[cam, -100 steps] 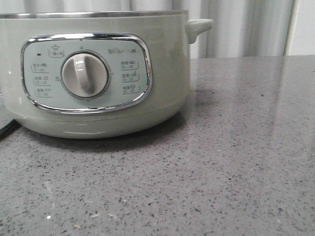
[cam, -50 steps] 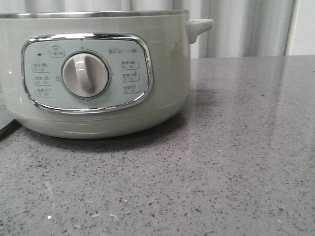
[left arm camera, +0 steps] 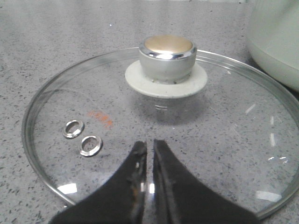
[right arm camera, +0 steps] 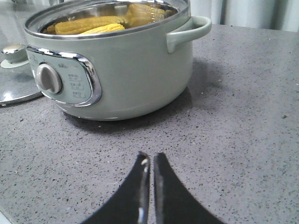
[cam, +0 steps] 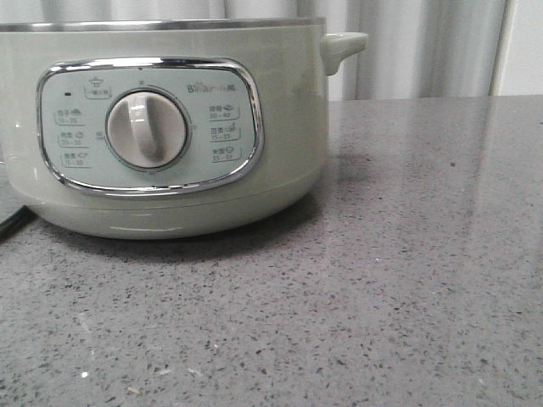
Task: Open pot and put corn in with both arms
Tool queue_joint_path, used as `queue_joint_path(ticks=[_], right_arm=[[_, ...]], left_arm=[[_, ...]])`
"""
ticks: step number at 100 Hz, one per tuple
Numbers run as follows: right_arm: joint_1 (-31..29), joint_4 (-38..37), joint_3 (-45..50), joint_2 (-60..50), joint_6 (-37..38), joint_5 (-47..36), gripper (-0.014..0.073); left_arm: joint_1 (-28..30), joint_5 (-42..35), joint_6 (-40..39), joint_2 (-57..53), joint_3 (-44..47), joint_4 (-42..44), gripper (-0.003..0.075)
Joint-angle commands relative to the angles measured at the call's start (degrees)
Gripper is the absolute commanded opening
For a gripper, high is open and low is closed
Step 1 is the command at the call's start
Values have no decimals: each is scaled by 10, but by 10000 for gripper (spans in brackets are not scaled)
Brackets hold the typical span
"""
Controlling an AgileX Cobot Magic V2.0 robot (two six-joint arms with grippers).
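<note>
The pale sage-green pot (cam: 170, 127) stands on the grey counter with no lid on it; its dial panel (cam: 146, 127) faces the front camera. Seen from the right wrist, the pot (right arm camera: 121, 74) holds yellow corn (right arm camera: 88, 25) inside its steel rim. The glass lid (left arm camera: 159, 126) with its metal knob (left arm camera: 168, 56) lies flat on the counter beside the pot. My left gripper (left arm camera: 149, 147) hangs shut over the lid's near half, holding nothing. My right gripper (right arm camera: 150, 158) is shut and empty above bare counter in front of the pot.
Grey speckled countertop (cam: 407, 280) stretches to the right of the pot. The lid's dark rim shows at the pot's left base. White curtains (cam: 424, 47) hang behind. The pot's side handle (cam: 344, 44) sticks out to the right.
The pot's image has shifted very slightly between frames; otherwise nothing visibly moves in the front view.
</note>
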Motion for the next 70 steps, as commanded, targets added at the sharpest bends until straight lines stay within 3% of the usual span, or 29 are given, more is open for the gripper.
queue_joint_path(ticks=[1, 19, 45, 70], right_arm=[[-2, 1, -13, 3, -6, -40, -74], [-49, 1, 23, -16, -6, -44, -74], [-236, 21, 92, -78, -6, -54, -74], [-303, 18, 167, -133, -6, -54, -74]], left_arm=[[0, -12, 0, -18, 4, -6, -20], [0, -12, 0, -18, 4, -6, -20], [0, -12, 0, -18, 4, -6, -20], [0, -12, 0, -18, 4, -6, -20]])
